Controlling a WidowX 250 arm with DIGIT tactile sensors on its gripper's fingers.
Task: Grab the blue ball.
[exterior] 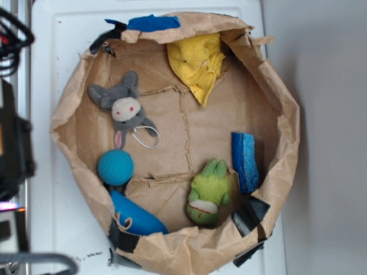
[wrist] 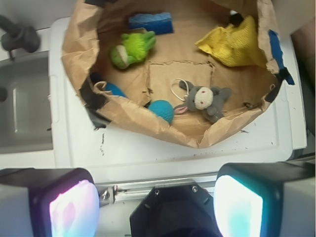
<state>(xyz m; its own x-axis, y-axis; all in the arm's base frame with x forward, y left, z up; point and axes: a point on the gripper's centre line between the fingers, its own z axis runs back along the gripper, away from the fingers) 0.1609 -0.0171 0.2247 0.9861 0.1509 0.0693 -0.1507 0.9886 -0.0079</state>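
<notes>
Blue ball (exterior: 115,167) (wrist: 162,110), round, rests beside bag wall (exterior: 74,149).

Exterior view straight down over the paper bag (exterior: 275,103); wrist view oblique from outside its rim, both sharing the interior.

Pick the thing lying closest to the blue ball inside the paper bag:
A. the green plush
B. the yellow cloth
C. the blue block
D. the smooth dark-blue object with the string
D: in the exterior view the blue ball sits just above the smooth dark-blue object by the paper bag's wall, nearly touching it, while the yellow cloth, blue block and green plush lie farther off.
</notes>
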